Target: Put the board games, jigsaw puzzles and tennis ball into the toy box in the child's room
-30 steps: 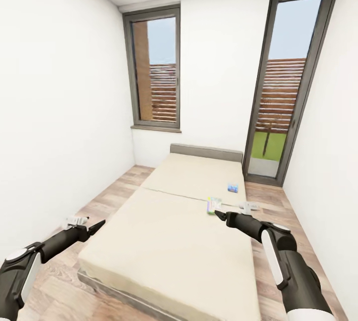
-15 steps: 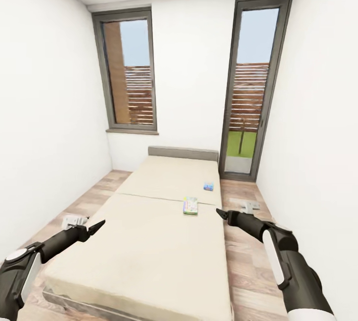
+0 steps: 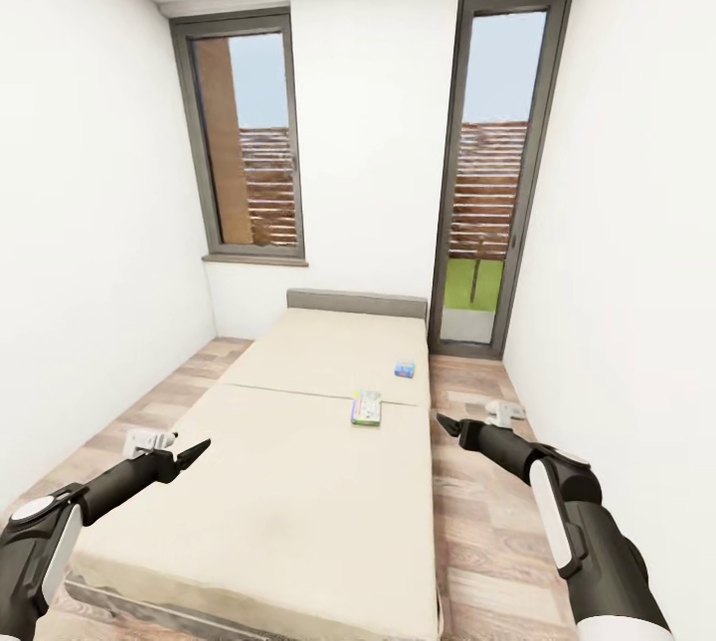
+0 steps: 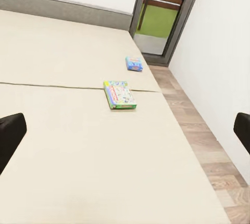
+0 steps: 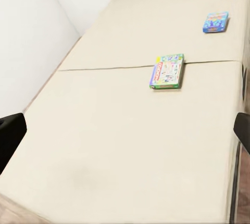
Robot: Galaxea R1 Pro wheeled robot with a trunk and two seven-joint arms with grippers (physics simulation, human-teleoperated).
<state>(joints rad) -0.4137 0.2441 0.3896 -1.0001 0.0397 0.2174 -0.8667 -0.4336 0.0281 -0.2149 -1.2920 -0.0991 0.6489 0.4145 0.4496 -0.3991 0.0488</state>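
A big bed (image 3: 298, 482) with a plain beige mattress fills the middle of the room. Its grey headboard (image 3: 356, 303) stands against the far wall, between a window (image 3: 244, 149) and a tall glass door (image 3: 492, 174).

Two board games lie flat on the bed. The white-green game (image 3: 367, 407) sits right on the line across the middle of the mattress, close to the edge of the bed on the door side. The blue game (image 3: 404, 370) lies farther up toward the headboard, near that same edge. The two games are apart, not touching.

The left gripper (image 3: 191, 452) hangs over the near left part of the bed. The right gripper (image 3: 447, 424) hangs beside the bed, over the wood floor (image 3: 477, 522). Both have their fingers spread apart and hold nothing.
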